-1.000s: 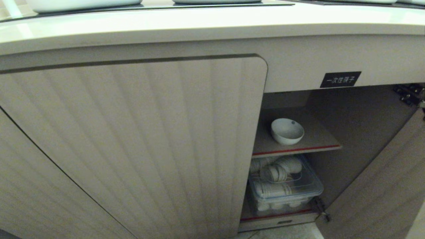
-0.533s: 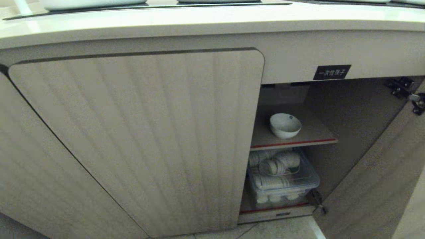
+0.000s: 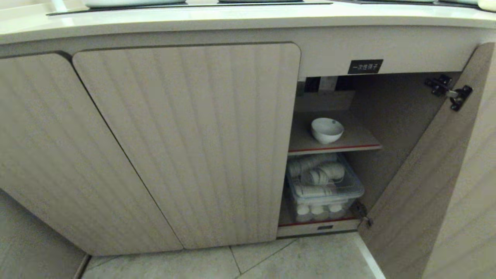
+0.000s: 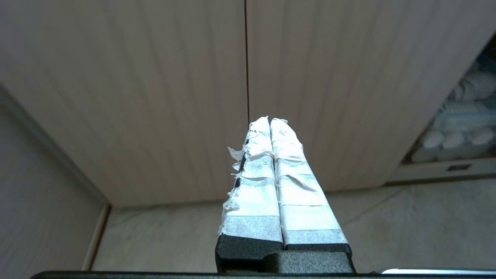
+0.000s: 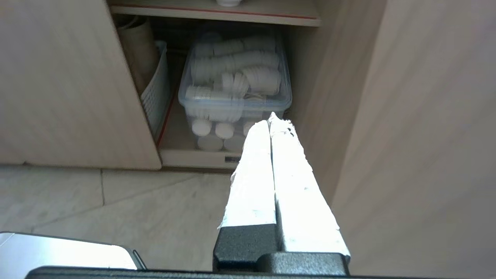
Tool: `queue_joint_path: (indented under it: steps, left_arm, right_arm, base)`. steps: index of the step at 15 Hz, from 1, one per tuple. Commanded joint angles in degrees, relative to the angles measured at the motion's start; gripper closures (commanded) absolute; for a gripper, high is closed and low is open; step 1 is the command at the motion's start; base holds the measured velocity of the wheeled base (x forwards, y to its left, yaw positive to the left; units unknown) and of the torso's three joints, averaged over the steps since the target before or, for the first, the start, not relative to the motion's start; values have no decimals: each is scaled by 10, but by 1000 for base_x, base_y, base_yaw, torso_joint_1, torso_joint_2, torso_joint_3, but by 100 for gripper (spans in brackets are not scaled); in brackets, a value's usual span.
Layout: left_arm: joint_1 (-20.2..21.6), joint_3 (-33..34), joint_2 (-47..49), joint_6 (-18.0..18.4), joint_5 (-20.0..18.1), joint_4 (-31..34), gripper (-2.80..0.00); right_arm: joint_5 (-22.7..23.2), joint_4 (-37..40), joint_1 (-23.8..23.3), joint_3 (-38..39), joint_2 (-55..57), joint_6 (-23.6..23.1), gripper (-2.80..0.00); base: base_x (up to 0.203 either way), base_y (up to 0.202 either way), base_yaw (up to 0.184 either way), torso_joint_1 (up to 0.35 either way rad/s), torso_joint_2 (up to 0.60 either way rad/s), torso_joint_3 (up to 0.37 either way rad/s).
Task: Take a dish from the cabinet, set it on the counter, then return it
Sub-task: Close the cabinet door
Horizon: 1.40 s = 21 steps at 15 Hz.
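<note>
Both grippers, left and right, hang low with taped jaws pressed together, nothing held. The bowl sits on the upper red-edged shelf inside the open cabinet. I'd open the right jaws before reaching in, then pinch the rim: glossy round ceramic looks slippery.

White dish, beige ribbed cabinet doors, red-edged shelves, black label with white characters.
</note>
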Motion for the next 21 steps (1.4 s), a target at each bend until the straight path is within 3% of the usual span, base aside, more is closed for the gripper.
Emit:
queue_joint_path:
  steps: [1, 12, 21]
  left_arm:
    - [0, 0, 0, 0, 0, 0, 0]
    - [0, 0, 0, 0, 0, 0, 0]
    - [0, 0, 0, 0, 0, 0, 0]
  right_arm:
    - [0, 0, 0, 0, 1, 0, 0]
    - [0, 0, 0, 0, 1, 0, 0]
    - [0, 0, 0, 0, 1, 0, 0]
  base:
    - [-182, 0, 5, 2, 6, 2]
    - [-178, 0, 3, 3, 2, 1]
    - [0, 0, 0, 0, 0, 0]
